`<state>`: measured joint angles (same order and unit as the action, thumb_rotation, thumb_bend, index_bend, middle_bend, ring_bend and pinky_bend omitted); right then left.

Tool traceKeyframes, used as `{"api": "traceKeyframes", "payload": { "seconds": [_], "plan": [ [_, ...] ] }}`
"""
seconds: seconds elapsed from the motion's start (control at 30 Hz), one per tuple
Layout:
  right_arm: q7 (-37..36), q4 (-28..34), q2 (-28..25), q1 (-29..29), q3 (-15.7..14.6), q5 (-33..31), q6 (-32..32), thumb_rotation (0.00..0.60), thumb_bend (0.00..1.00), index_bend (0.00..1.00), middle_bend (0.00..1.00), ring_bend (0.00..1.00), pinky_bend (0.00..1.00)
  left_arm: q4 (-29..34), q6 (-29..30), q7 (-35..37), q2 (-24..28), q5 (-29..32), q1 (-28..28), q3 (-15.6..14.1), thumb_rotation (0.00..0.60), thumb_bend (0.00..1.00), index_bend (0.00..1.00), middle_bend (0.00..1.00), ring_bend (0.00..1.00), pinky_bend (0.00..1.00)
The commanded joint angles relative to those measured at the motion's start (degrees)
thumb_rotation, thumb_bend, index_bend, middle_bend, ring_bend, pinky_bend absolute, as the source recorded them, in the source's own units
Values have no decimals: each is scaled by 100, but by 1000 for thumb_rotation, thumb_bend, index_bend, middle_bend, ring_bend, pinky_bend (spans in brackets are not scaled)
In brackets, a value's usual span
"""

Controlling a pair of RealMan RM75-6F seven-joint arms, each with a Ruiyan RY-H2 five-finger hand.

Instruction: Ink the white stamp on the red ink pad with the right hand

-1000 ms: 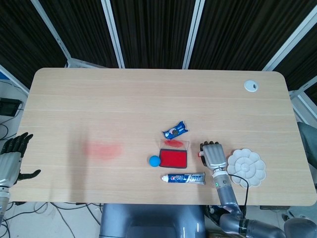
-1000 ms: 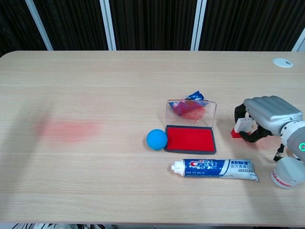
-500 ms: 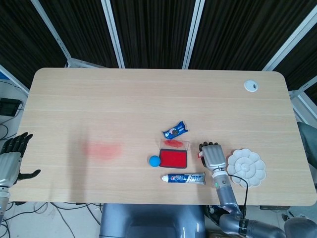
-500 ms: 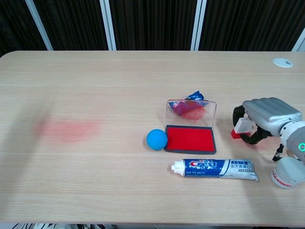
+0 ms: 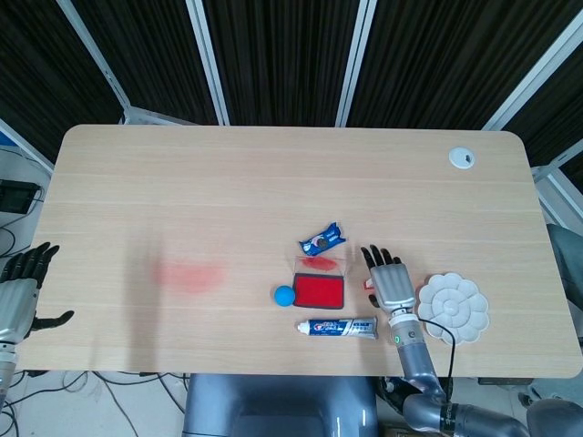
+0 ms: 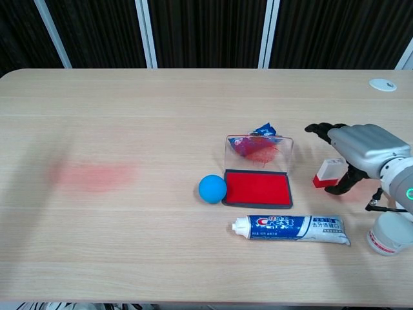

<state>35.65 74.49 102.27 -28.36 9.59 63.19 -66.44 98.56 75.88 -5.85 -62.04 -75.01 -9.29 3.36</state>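
I have the right hand spread wide, holding nothing, over the white stamp, which sits on the desk just right of the red ink pad (lid up). My left hand hangs open off the desk's edge.

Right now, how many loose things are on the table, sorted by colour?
Blue: 2, ball and snack packet
Red: 1, ink pad
White: 4, stamp, toothpaste, palette, jar
Total: 7
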Motion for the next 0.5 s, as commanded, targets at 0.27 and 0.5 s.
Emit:
{"api": "traceKeyframes", "payload": {
  "seconds": [0.27, 0.5],
  "plan": [
    [9, 1013, -765, 186, -83, 535, -573, 600, 171, 17, 3, 39, 259, -40, 45, -100, -29, -41, 9, -15, 600, 24, 0, 0, 0, 0],
    [-28, 1816, -1705, 460, -263, 1046, -1023, 600, 122, 0, 0, 6, 237, -64, 123, -193, -67, -109, 21, -24, 600, 24, 0, 0, 0, 0]
  ]
}}
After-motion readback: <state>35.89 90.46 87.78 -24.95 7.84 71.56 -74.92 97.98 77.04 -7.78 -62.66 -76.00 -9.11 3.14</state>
